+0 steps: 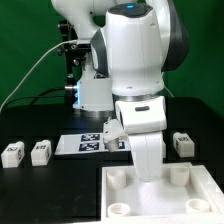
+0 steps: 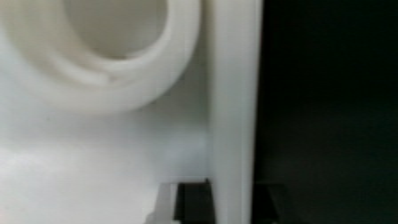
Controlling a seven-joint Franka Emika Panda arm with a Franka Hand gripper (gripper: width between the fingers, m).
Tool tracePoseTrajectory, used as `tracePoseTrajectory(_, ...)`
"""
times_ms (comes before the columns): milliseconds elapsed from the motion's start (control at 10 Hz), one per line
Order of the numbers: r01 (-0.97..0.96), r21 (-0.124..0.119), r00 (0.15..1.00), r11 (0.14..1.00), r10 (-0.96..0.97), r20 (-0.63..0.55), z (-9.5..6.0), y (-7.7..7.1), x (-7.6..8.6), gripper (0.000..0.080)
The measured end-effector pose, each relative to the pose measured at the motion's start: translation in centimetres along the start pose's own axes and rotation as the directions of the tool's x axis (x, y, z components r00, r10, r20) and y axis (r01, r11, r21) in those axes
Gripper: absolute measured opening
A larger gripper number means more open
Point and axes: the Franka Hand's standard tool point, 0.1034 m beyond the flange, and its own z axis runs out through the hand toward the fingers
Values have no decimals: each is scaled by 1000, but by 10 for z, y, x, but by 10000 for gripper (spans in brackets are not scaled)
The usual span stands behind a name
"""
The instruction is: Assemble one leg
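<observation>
The large white square top (image 1: 160, 205) lies at the front, with round sockets (image 1: 118, 178) in its corners. My gripper (image 1: 148, 172) reaches down onto the top's far edge. In the wrist view its two dark fingers (image 2: 192, 202) stand on either side of the top's upright rim wall (image 2: 231, 110), so the gripper (image 2: 230, 202) is shut on that wall. A round socket (image 2: 98, 45) shows close beside it. Two legs (image 1: 12, 152) (image 1: 40, 152), small white tagged blocks, lie at the exterior view's left. A third leg (image 1: 183, 143) lies at the right. None is held.
The marker board (image 1: 85, 144) lies flat behind the top, left of the arm. A small white part of my hand shows just beside the arm above the board. The robot's base and cables stand at the back.
</observation>
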Motion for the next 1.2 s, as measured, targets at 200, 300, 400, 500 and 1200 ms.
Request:
tracePoseTrajectory(200, -1, 0, 1000, 1000, 1, 0, 0, 0, 0, 57)
tracePoseTrajectory(300, -2, 0, 1000, 1000, 2, 0, 0, 0, -1, 270)
tracePoseTrajectory(400, -3, 0, 1000, 1000, 3, 0, 0, 0, -1, 270)
tracePoseTrajectory(500, -3, 0, 1000, 1000, 3, 0, 0, 0, -1, 455)
tracePoseTrajectory(1200, -4, 0, 1000, 1000, 4, -1, 0, 0, -2, 649)
